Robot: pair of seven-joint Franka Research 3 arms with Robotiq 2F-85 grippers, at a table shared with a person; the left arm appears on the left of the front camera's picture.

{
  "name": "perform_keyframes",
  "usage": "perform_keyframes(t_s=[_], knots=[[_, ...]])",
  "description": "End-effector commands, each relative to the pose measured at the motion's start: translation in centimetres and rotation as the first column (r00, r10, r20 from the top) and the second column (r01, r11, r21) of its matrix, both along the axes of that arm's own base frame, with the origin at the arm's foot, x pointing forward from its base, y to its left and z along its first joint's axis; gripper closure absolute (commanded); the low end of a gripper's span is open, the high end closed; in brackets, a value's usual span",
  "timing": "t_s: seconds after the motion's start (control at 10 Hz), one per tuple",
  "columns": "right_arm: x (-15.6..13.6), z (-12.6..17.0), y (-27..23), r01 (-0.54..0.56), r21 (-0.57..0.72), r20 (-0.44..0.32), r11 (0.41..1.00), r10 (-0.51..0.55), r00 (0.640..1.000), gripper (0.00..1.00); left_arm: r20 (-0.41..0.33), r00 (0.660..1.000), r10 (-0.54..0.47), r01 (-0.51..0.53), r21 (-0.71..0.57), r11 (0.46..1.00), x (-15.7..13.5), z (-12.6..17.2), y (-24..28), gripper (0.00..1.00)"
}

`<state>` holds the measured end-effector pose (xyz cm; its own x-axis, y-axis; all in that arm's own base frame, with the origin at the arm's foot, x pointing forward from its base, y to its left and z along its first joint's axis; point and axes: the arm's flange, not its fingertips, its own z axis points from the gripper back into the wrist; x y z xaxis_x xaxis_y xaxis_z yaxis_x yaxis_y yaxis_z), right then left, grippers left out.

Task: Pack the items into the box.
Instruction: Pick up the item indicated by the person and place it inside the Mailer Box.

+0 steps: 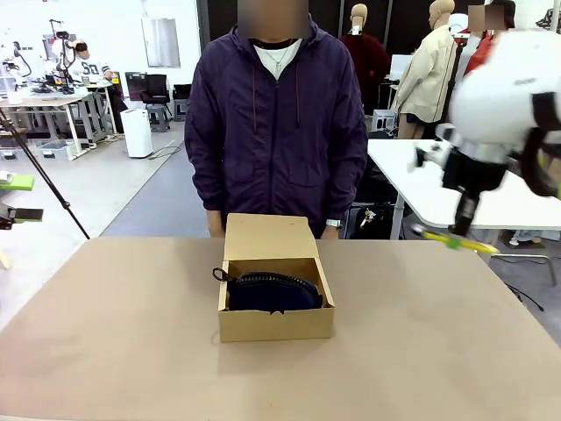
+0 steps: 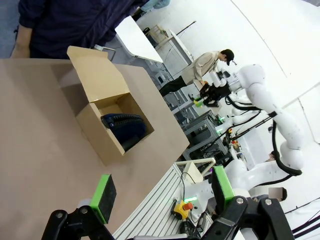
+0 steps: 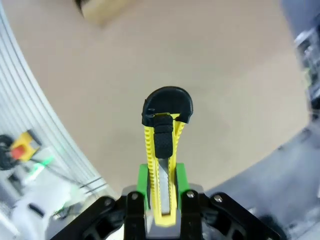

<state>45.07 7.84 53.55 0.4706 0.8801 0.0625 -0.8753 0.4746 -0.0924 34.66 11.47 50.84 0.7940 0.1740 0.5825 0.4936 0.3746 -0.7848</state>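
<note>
- Right gripper (image 3: 161, 186) is clamped tight on the utility knife (image 3: 162, 145). Green pads grip its yellow body, and the black end points away from the wrist.
- It's held in the air near the table's (image 1: 421, 333) right edge.
- Left gripper (image 2: 162, 181) is wide open with nothing in it, above the table.
- Box (image 1: 273, 326) sits mid-table with its lid flap up at the far side. The pouch (image 1: 272, 291) lies inside.
- Person (image 1: 276, 132) stands just behind the box.

Legible text: none found.
Faint dark mark on right arm's white casing (image 1: 526, 82), too blurred to read; box (image 1: 274, 326) walls plain, unprinted.
</note>
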Motion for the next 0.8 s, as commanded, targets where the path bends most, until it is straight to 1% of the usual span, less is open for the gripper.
perform_keyframes(t_s=[0.0,0.1,0.3,0.4,0.5,0.6,0.7], knots=[[3.7,2.6,8.0,-0.236,-0.072,0.144,0.969,0.244,0.959,1.00,-0.012,1.000,-0.013,0.013,0.005,1.000,-0.3,0.1,0.3,0.00],[4.7,3.6,13.3,-0.402,-0.083,0.185,0.912,0.411,0.893,1.00,-0.012,1.000,-0.013,0.013,0.005,1.000,-0.3,0.1,0.3,0.00],[5.4,3.9,20.8,-0.560,-0.102,0.233,0.822,0.567,0.790,1.00,-0.012,1.000,-0.013,0.013,0.005,1.000,-0.3,0.1,0.3,0.00],[5.4,3.2,24.3,-0.646,-0.100,0.238,0.757,0.649,0.723,1.00,-0.012,1.000,-0.013,0.013,0.005,1.000,-0.3,0.1,0.3,0.00],[5.1,1.6,27.7,-0.724,-0.117,0.225,0.679,0.729,0.647,1.00,-0.012,1.000,-0.013,0.013,0.005,1.000,-0.3,0.1,0.3,0.00],[4.8,-0.3,29.8,-0.795,-0.112,0.224,0.597,0.794,0.565,1.00,-0.012,1.000,-0.013,0.013,0.005,1.000,-0.3,0.1,0.3,0.00],[4.5,-2.5,30.9,-0.828,-0.111,0.234,0.550,0.824,0.516,1.00,-0.012,1.000,-0.013,0.013,0.005,1.000,-0.3,0.1,0.3,0.00]])
